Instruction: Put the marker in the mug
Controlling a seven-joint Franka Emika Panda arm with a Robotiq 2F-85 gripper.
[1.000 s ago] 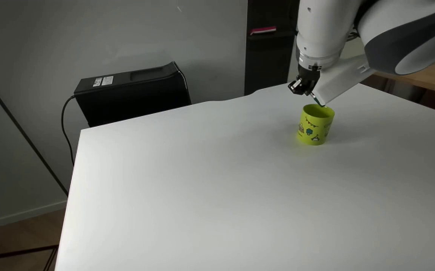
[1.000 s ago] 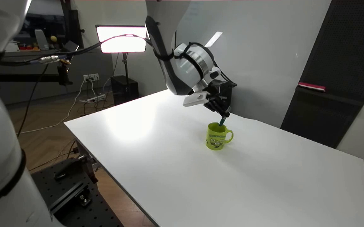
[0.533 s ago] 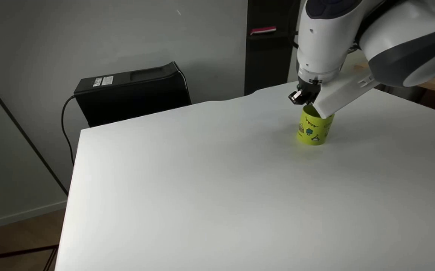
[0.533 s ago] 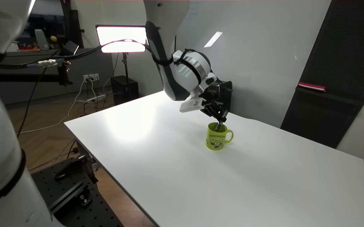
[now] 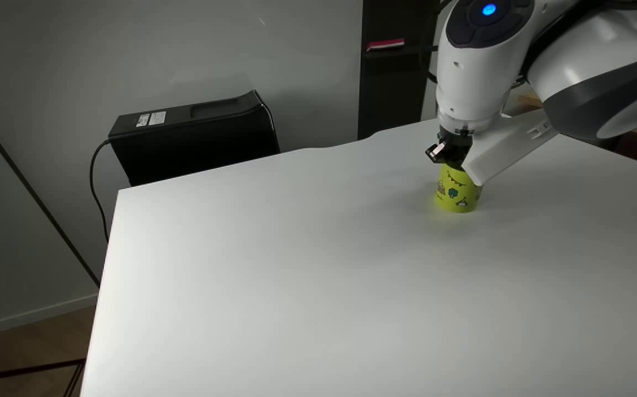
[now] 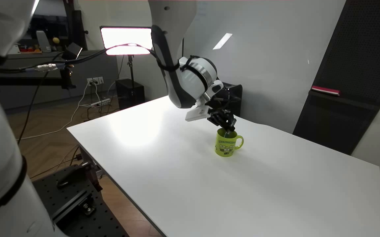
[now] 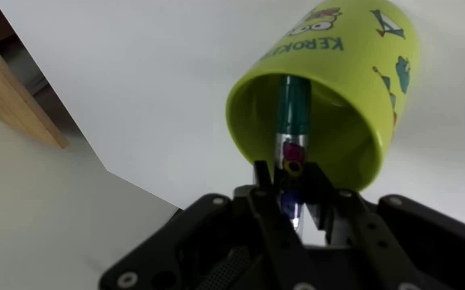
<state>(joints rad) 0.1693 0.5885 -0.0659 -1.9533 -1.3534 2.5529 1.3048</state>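
The hand (image 7: 288, 173) is narrow, its 2 fingers (image 7: 261, 173) pinching the teal-and-silver marker (image 7: 292, 139). The marker's teal end is inside the mouth of the yellow-green cartoon-print mug (image 7: 349, 69), slanted; the mug stands upright on the bench (image 6: 275, 187). I cannot tell whether the hand touches the mug's rim. Pushing lower at this slant could wedge the marker against the inner wall and tip the mug; lifting away before the fingers part could drag the marker out.
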